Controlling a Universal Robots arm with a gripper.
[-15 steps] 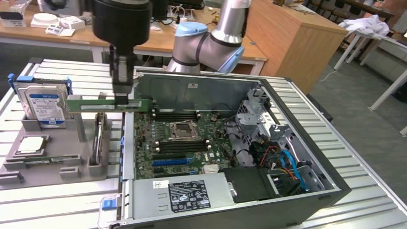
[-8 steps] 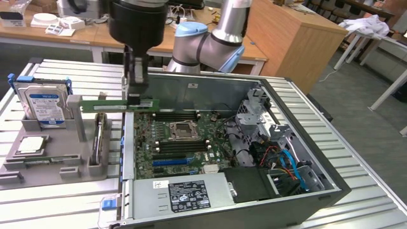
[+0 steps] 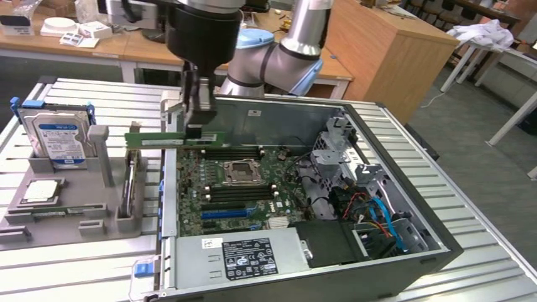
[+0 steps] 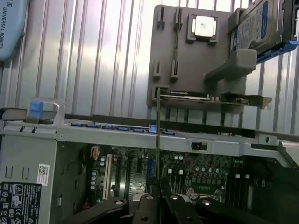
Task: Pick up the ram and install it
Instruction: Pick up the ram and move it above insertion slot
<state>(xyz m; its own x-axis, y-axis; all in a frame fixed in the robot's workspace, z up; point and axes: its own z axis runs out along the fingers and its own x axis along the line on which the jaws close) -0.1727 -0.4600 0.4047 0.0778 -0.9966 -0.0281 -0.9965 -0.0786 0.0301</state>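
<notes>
The ram [image 3: 168, 138] is a thin green stick held level in the air, with my gripper [image 3: 200, 129] shut on its right part. In the exterior view it hangs over the left wall of the open computer case [image 3: 419, 251], high up and mostly to the left of the dark memory slots [image 3: 239, 153] at the far end of the motherboard [image 3: 251, 189]. In the wrist view the ram [image 4: 158, 140] shows edge-on as a thin line rising from between my black fingers [image 4: 145, 207], over the case wall.
A grey holder [image 3: 67, 217] on the exterior view's left carries a silver blue-labelled hard drive [image 3: 57, 135], a square processor [image 3: 40, 190] and an upright card [image 3: 127, 189]. The case holds a power supply [image 3: 243, 255], a processor socket [image 3: 241, 170] and cables [image 3: 378, 214].
</notes>
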